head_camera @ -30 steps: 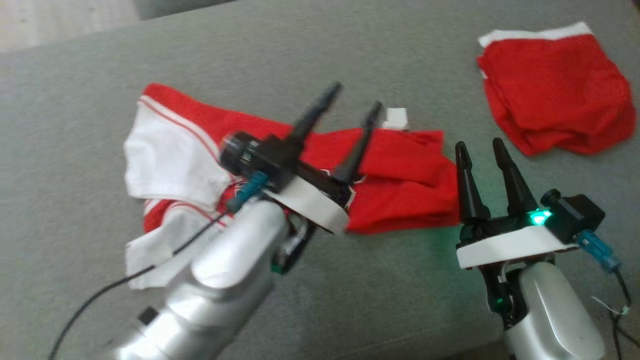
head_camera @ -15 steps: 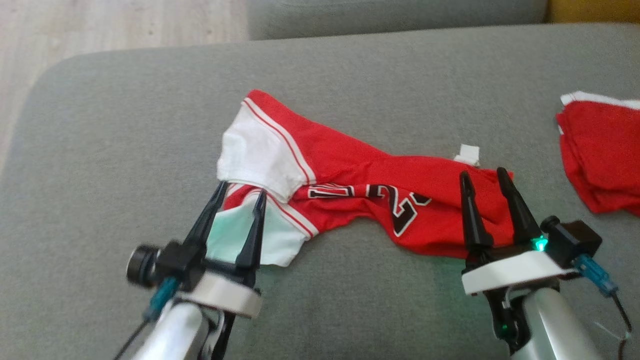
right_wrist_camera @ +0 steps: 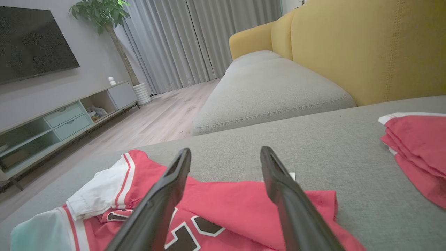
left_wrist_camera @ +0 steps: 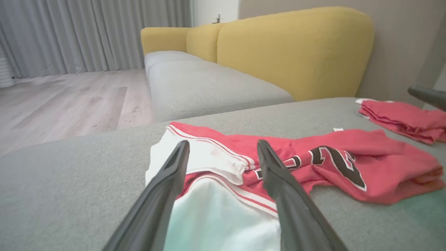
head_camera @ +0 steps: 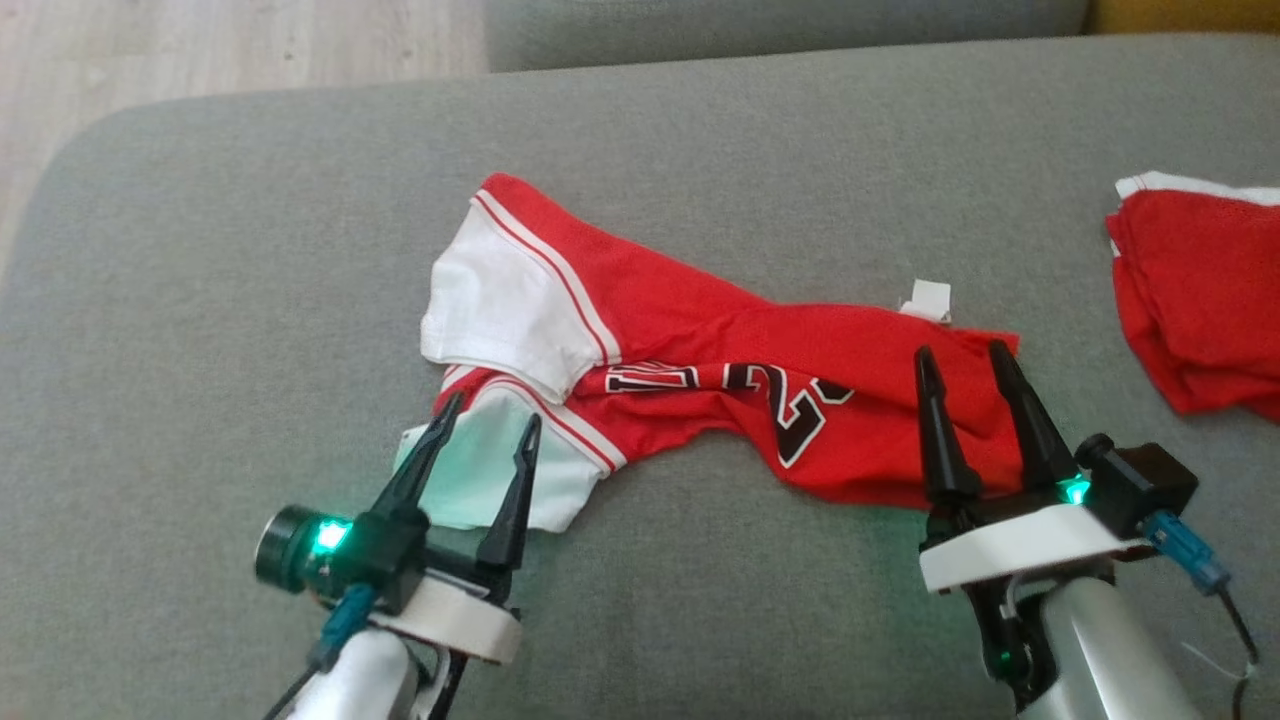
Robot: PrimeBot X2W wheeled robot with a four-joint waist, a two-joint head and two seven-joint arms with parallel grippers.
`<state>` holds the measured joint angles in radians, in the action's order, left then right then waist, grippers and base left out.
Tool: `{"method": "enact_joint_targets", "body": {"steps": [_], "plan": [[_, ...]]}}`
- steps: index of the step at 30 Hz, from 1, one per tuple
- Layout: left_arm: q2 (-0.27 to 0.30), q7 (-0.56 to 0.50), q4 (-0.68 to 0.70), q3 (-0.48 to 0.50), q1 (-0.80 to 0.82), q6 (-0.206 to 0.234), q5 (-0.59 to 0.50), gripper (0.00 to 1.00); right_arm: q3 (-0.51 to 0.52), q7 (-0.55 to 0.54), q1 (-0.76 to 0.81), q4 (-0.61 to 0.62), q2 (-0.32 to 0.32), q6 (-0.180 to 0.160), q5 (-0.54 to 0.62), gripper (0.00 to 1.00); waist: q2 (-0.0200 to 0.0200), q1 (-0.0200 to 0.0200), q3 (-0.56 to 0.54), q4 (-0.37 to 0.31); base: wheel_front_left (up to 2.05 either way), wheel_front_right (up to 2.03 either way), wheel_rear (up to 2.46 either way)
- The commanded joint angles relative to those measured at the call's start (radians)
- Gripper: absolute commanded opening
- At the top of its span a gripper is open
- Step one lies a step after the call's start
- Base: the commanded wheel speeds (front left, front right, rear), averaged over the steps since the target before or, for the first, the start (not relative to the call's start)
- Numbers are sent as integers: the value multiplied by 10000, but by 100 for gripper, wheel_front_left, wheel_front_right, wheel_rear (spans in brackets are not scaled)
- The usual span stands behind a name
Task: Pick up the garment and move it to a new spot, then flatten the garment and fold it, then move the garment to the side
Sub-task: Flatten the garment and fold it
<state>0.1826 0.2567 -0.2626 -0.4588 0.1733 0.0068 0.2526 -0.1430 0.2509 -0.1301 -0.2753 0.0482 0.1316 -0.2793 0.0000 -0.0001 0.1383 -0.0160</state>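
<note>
Red-and-white garment (head_camera: 700, 370) lies bunched and unfolded mid-seat on the grey sofa (head_camera: 200, 300). The left end effector (head_camera: 494, 408) hovers over its white sleeve at 7 o'clock, fingers apart and empty. The right end effector (head_camera: 959, 348) is likewise spread and empty over the end at 4 o'clock. A folded red pile (head_camera: 1200, 300) lies at 3 o'clock. Flattening, folding and moving aside all seem still to do.

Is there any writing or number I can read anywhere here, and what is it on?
"2", probably: a big black digit, white-edged, on the red jersey, partly folded under.
The lettering beside it: crumpled, unreadable.
The white tag at the jersey's edge: too small to read.
</note>
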Motion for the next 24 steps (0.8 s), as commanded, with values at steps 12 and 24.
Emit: {"method": "enact_joint_targets", "body": {"steps": [12,24], "plan": [[558,-903,-1831,-718,2466,48,-1709,100,-335,109,-448,312,20,-9,-154,100,0,1,828,-737,0,0,0],[543,-780,-2663,-734,2930,269,-1695,23,-332,109,-520,304,20,-9,-234,100,0,1,925,-884,0,0,0]]}}
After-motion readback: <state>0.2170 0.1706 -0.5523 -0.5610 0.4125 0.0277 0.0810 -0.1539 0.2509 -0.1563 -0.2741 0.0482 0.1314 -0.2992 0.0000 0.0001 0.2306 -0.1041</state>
